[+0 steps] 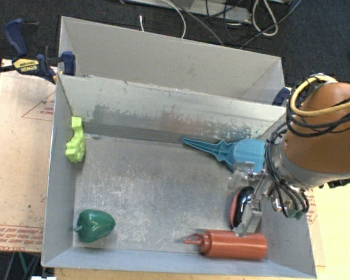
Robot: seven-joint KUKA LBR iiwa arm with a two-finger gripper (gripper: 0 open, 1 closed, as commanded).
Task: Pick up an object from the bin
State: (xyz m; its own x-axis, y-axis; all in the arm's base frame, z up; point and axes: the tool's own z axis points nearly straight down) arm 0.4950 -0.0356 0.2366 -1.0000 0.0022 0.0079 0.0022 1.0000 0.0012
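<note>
Nearest thing: a small black and red rounded thing (237,206), by the right end of the bin (156,185).
Which way: it lies just beside the gripper (248,224), on the side toward the bin's middle.
Long way: it runs from the back of the bin to the front.
Grip: I cannot tell if it is open or closed.
Close by: a red-brown bottle (234,245) lies on its side just in front, and a blue cone toy (234,152) lies behind.

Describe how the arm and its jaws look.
A rounded orange cover wraps the arm's wrist, with yellow and black cables looped across it. Beneath sits a grey metal collar, then slim silvery jaws, with dark wires bunched beside them.
</note>
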